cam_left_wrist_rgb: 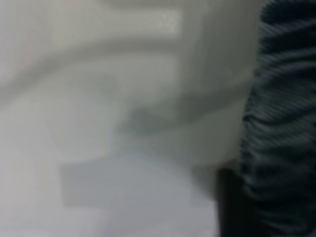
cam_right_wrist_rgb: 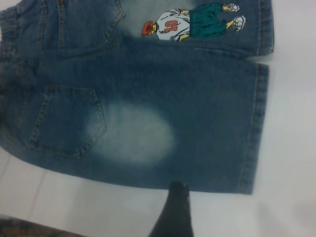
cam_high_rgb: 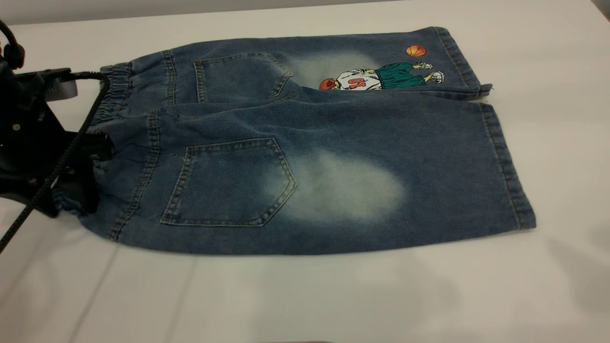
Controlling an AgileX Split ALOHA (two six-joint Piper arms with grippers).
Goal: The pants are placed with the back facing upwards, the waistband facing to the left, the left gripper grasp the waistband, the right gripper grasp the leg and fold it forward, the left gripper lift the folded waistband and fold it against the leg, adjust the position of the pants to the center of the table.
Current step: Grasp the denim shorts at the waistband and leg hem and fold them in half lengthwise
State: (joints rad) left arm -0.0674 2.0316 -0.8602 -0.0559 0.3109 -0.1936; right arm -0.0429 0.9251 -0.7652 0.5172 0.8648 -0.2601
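The faded blue denim pants (cam_high_rgb: 305, 157) lie flat, back up, on the plain white-grey tabletop (cam_high_rgb: 333, 295), with the gathered dark elastic waistband (cam_high_rgb: 112, 95) at the left. The black blocky left gripper (cam_high_rgb: 78, 176) sits at the near waistband corner; whether it grips the fabric cannot be told. The right gripper (cam_right_wrist_rgb: 174, 210) hangs above the tabletop just beside the near edge of the wide plain denim leg (cam_high_rgb: 395, 181); one dark finger shows, its opening unreadable. For a clean fold, both grasps should pinch the near edge only and rise together. The denim looks thick and limp, with stitched hems, a pale bleached patch (cam_high_rgb: 343, 188) and ruched elastic.
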